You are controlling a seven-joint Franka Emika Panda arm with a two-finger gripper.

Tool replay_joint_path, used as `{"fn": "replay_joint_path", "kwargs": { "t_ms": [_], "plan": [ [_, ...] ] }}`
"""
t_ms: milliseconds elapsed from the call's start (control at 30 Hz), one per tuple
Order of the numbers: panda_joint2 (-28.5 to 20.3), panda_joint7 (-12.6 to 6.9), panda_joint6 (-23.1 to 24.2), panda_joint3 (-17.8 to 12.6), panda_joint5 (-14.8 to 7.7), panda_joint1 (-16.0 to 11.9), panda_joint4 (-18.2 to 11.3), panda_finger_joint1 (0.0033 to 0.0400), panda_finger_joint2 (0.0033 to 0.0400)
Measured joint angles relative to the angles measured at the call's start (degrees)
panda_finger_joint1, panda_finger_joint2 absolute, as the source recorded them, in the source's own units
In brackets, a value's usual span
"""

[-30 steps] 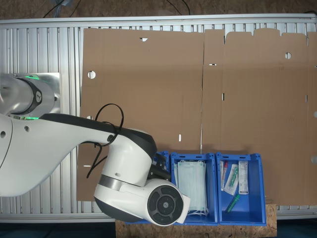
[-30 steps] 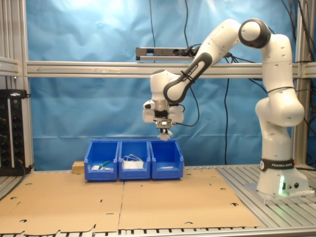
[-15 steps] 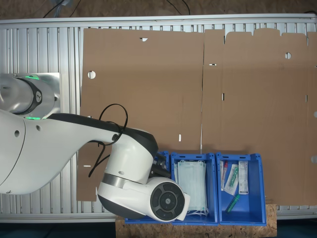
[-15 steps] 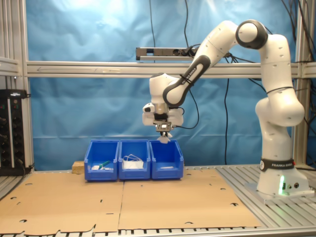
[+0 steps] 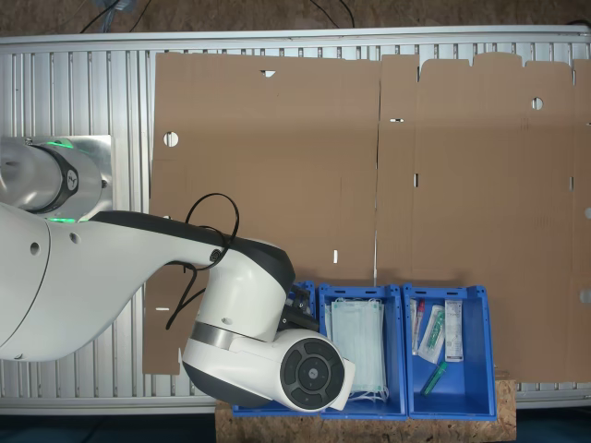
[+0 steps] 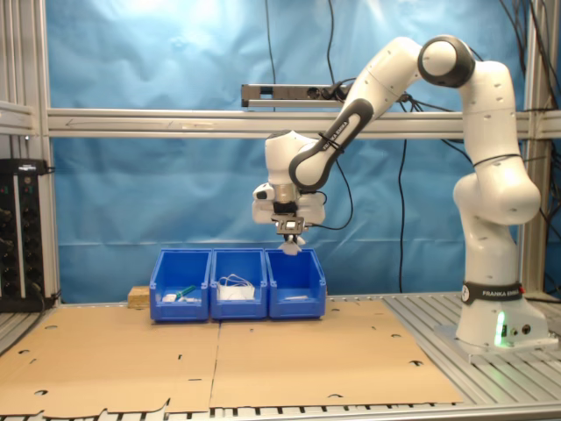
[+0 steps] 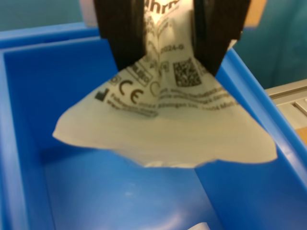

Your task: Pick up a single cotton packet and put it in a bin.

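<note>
Flattened cardboard (image 6: 219, 364) covers the bench in front; behind it three blue bins stand in a row against a blue backdrop. Gripper (image 6: 291, 239) hangs above the bin (image 6: 295, 282) at the second exterior view's right end, jaws clamped on the cotton packet (image 7: 165, 124), which droops creased below the fingers (image 7: 120, 33). Wrist view: the bin's blue floor (image 7: 120, 191) lies directly beneath. Step in hand, by my reading: carry finished, release pending. Next move calls for parting the jaws, perhaps after lowering slightly.
</note>
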Motion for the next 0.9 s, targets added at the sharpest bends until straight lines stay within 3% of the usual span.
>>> {"fn": "replay_joint_path", "kwargs": {
  "t_ms": [833, 867, 900],
  "plan": [
    [0.0, 0.0, 0.26, 0.0, 0.0, 0.0, 0.0, 0.0068, 0.0068],
    [0.0, 0.0, 0.27, 0.0, 0.0, 0.0, 0.0, 0.0113, 0.0113],
    [0.0, 0.0, 0.27, 0.0, 0.0, 0.0, 0.0, 0.0113, 0.0113]
  ]
}}
